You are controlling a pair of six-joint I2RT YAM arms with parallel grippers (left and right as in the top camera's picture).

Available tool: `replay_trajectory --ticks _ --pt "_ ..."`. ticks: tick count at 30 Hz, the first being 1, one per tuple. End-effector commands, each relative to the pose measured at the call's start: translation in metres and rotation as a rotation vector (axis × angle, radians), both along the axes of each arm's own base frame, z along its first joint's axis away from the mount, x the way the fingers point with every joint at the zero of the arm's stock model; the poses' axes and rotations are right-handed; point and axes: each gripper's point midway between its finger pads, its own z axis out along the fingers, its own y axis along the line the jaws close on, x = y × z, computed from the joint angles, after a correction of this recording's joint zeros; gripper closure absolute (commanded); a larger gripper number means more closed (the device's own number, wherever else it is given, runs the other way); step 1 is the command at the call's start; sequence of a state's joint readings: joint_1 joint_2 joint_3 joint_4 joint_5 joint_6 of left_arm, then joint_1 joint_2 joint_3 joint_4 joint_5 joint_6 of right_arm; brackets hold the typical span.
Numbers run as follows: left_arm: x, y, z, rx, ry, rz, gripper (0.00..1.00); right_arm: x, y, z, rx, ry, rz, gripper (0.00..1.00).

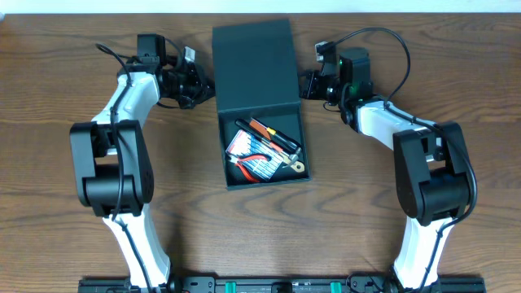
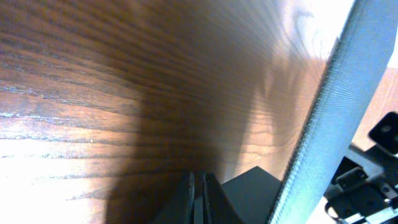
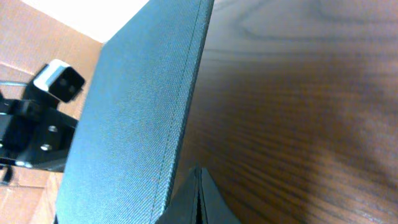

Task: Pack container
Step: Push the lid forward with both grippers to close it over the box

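Note:
The container [image 1: 229, 142], a dark teal box, lies open in the middle of the table with its flap lid [image 1: 252, 65] swung to the far side. Inside are red-handled pliers [image 1: 259, 159], an orange-and-black screwdriver [image 1: 273, 134] and a blue pack of bits [image 1: 244, 145]. My left gripper [image 1: 207, 88] is shut and empty, beside the lid's left edge. My right gripper [image 1: 305, 84] is shut and empty at the lid's right edge. In the left wrist view the shut gripper [image 2: 199, 177] points over the wood, with the lid's edge [image 2: 323, 124] to its right. In the right wrist view the shut gripper [image 3: 199, 171] sits right beside the lid's [image 3: 137, 112] edge.
The wooden table [image 1: 65, 81] stretches to both sides of the box. Both arm bases stand at the near edge, the left [image 1: 114, 175] and the right [image 1: 431, 175]. A small metal piece [image 1: 297, 167] lies in the box's near right corner.

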State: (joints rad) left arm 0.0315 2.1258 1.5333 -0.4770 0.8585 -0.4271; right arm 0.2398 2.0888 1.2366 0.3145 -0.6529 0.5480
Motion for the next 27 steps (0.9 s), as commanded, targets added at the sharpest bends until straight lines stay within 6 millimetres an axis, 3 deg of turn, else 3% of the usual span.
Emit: replay_trajectory --ticks 1,5,13,22,27 --pt "0.003 -0.009 0.036 0.033 -0.132 -0.065 0.94 -0.009 0.022 0.062 0.021 -0.171 0.102 0.99" --pt "0.003 -0.009 0.044 0.034 -0.151 -0.065 0.94 -0.010 0.021 0.077 0.012 -0.223 0.112 0.99" --pt "-0.002 -0.010 0.043 0.034 -0.130 -0.071 0.95 -0.016 0.020 0.100 -0.001 -0.275 0.124 0.99" --pt "-0.011 -0.003 0.067 0.067 -0.173 -0.087 0.94 -0.035 0.014 0.101 -0.062 -0.225 0.155 0.99" --pt "-0.031 0.011 0.080 0.164 -0.163 -0.088 0.94 -0.053 0.002 0.103 -0.131 -0.156 0.135 0.99"
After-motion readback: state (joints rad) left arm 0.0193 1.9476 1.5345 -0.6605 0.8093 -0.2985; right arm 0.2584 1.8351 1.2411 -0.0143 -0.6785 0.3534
